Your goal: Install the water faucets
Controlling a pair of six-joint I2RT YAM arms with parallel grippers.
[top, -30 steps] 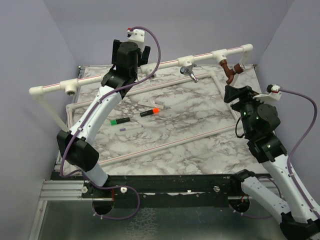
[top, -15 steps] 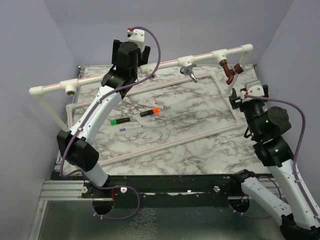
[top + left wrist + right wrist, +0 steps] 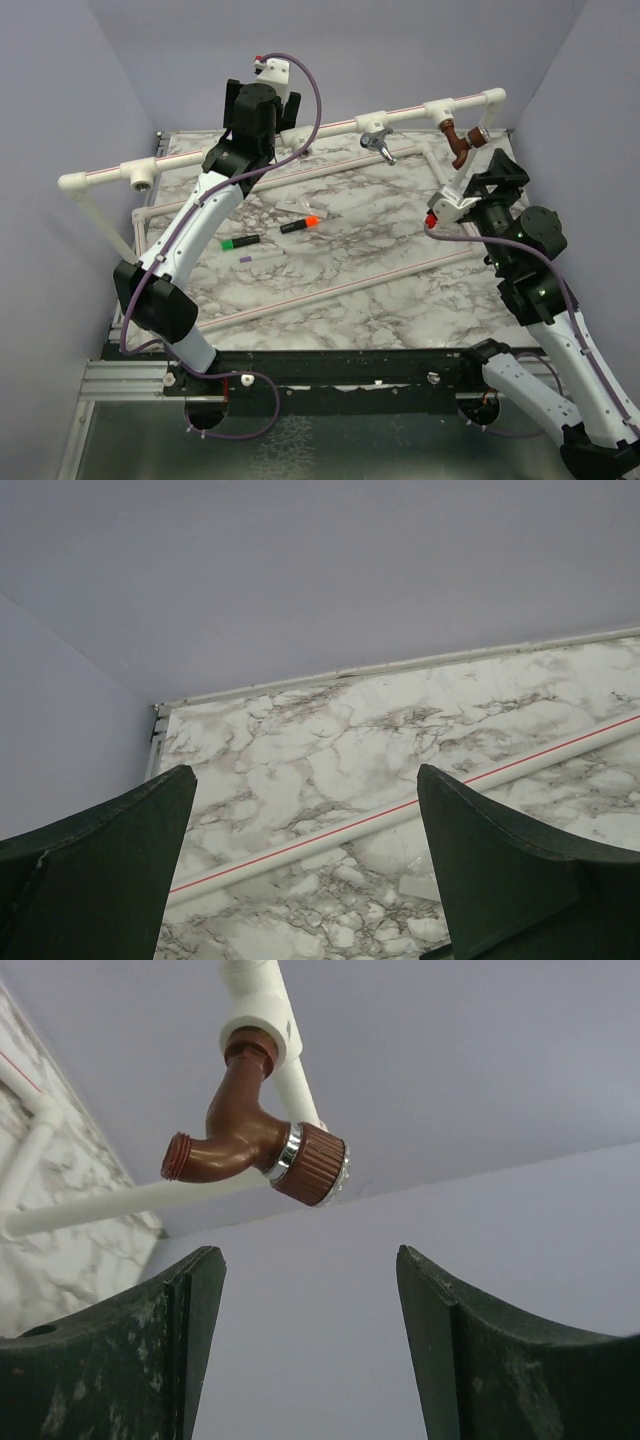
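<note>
The copper-coloured faucet (image 3: 460, 141) hangs from a white tee (image 3: 440, 110) on the raised pipe at the back right. In the right wrist view the faucet (image 3: 245, 1138) sits up and left of my open jaws, apart from them. My right gripper (image 3: 493, 168) (image 3: 310, 1265) is open and empty, just below and in front of it. The chrome faucet (image 3: 378, 146) hangs from the middle tee (image 3: 372, 121). My left gripper (image 3: 280, 124) (image 3: 305, 785) is open and empty at the back left, above a white pipe (image 3: 400, 813).
A raised white pipe rail (image 3: 200, 160) crosses the back, with an open tee (image 3: 140, 178) at the left. A white pipe frame (image 3: 330, 290) lies on the marble table. An orange-capped marker (image 3: 303, 223), a green-capped marker (image 3: 240, 242) and a white pen (image 3: 262, 258) lie mid-table.
My right wrist has rolled over, its camera mount swinging from the right side to the left, and the gripper has moved up closer to the copper faucet. The left arm has not moved.
</note>
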